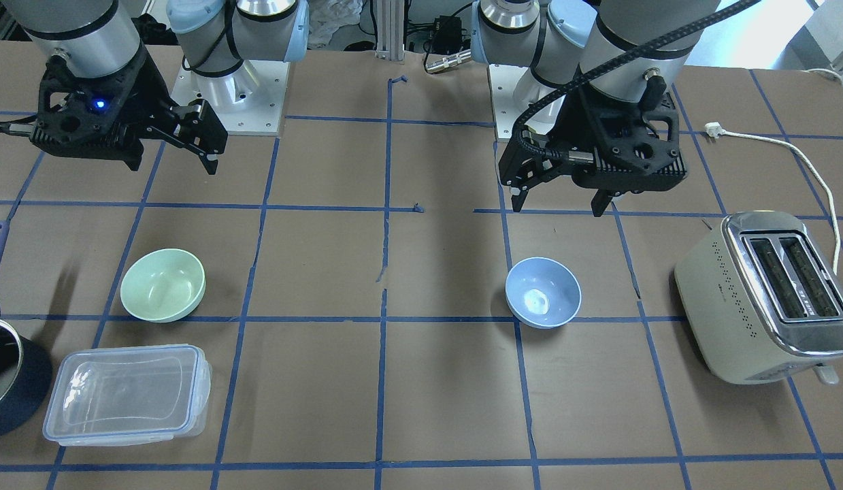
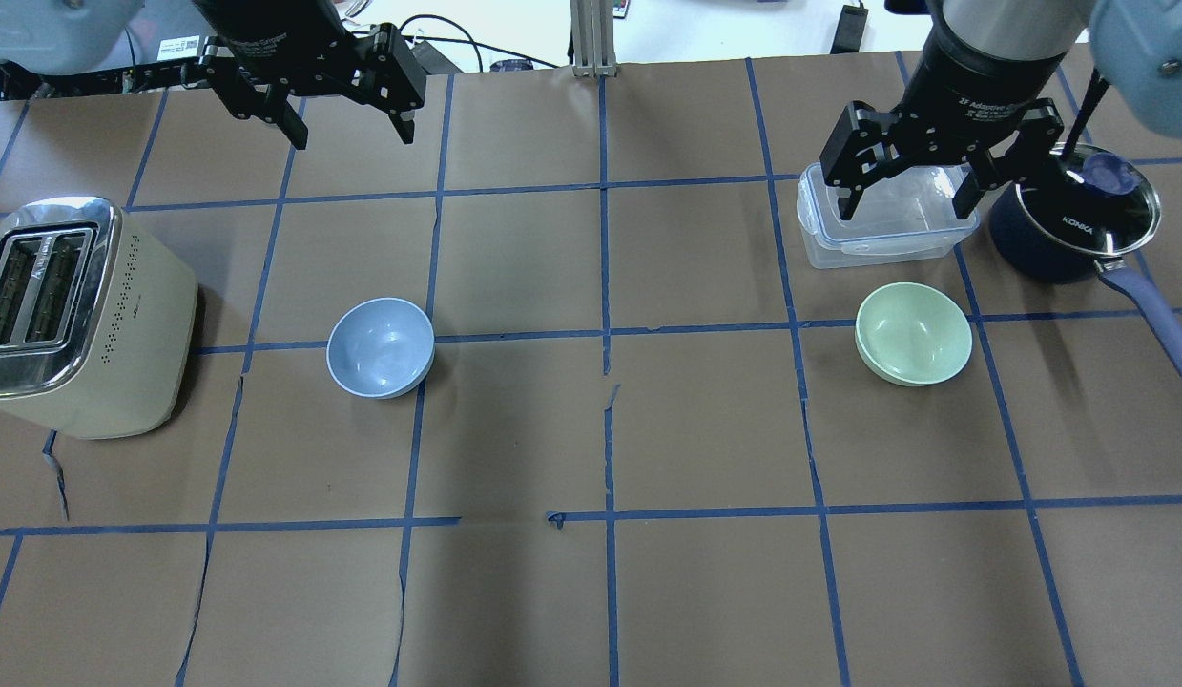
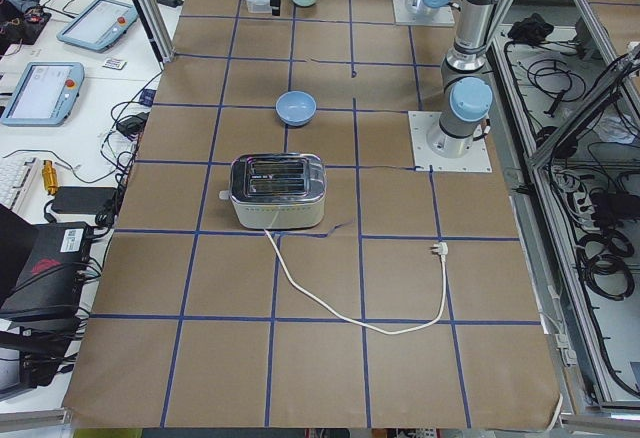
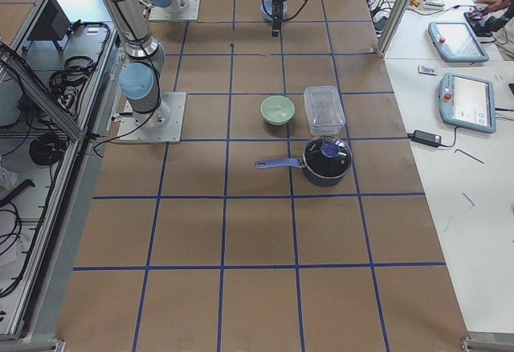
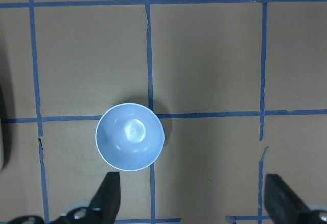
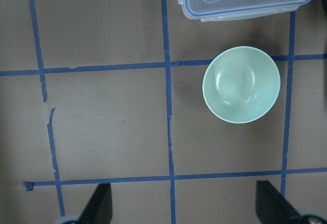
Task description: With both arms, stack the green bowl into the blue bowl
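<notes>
The green bowl [image 2: 913, 333] sits upright on the table on my right side; it also shows in the front view [image 1: 162, 284] and the right wrist view [image 6: 241, 84]. The blue bowl [image 2: 380, 346] sits upright on my left side, also in the front view [image 1: 543, 292] and the left wrist view [image 5: 130, 136]. My left gripper [image 2: 353, 134] is open and empty, raised above the table beyond the blue bowl. My right gripper [image 2: 904, 210] is open and empty, raised above the table near the green bowl. The bowls stand far apart.
A cream toaster [image 2: 75, 315] stands left of the blue bowl, its cord [image 1: 802, 163] trailing on the table. A clear plastic container [image 2: 886, 239] and a dark navy pot [image 2: 1077, 215] with a long handle sit just beyond the green bowl. Blue tape lines grid the brown table.
</notes>
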Controlling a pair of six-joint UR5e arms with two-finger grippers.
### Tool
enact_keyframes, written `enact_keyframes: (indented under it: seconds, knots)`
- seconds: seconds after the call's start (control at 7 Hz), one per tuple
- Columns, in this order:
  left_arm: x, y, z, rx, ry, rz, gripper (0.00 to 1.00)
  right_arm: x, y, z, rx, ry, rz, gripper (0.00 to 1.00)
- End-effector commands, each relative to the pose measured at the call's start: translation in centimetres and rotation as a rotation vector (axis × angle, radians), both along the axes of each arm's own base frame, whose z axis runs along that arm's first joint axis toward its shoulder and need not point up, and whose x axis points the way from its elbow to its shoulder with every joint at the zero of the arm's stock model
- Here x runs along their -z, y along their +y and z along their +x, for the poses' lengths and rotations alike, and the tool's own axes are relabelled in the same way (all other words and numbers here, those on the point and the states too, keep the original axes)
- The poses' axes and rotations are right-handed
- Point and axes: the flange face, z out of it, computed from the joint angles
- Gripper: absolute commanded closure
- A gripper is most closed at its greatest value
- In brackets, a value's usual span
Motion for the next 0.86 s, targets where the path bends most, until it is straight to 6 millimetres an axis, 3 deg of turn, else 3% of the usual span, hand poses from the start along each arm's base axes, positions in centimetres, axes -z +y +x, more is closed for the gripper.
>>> enact_keyframes:
  seconds: [0.0,0.71]
  knots:
    - [0.07,0.04,0.01,0.0,-0.001,0.003,0.0,0.04,0.0,0.01,-0.002,-0.001,0.001,0.0]
    - [0.07,0.04,-0.01,-0.001,0.0,0.003,0.0,0.62,0.1,0.04,0.0,-0.004,0.012,0.0]
